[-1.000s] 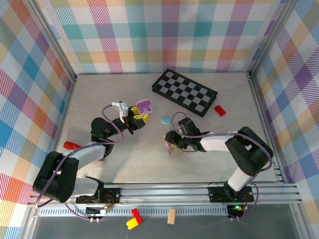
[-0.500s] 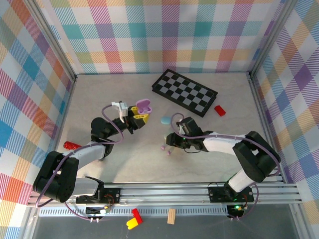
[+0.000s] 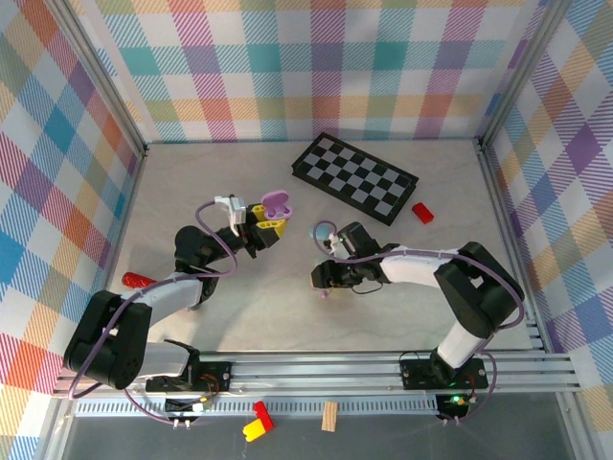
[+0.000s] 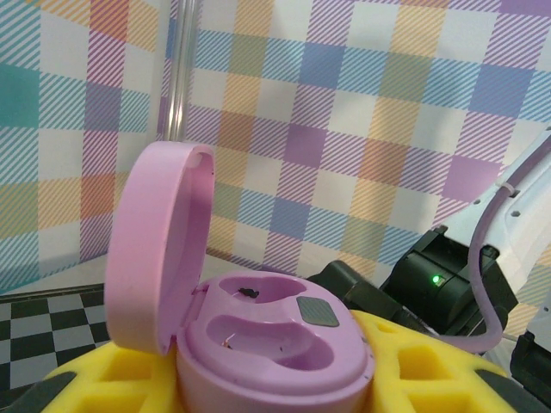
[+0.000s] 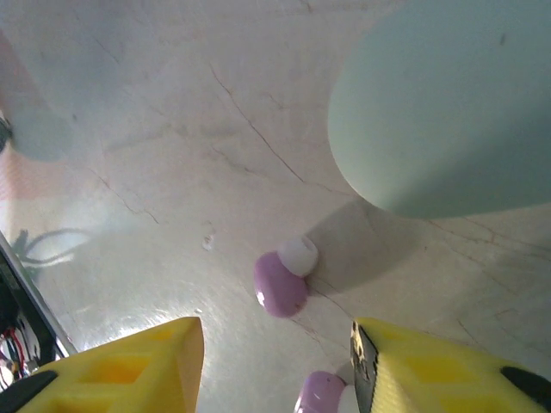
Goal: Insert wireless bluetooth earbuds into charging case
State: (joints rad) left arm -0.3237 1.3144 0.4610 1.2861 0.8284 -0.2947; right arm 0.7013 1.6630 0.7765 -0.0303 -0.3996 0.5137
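Right gripper (image 5: 274,340), spread wide, had edged over tiny glossy purple earbuds (image 5: 280,294), ready to grasp; left gripper (image 3: 268,226) clasped the open pink pebble-shaped case (image 4: 284,344).

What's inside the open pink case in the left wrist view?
In the pink case both wells look empty, apart from dark specks and a grey pad. Its underside is hidden between the yellow fingers.

Lilac charging case (image 4: 275,344), lid open and upright, both wells empty. Two purple earbuds (image 5: 280,291) lie near each other on the table (image 5: 155,129).
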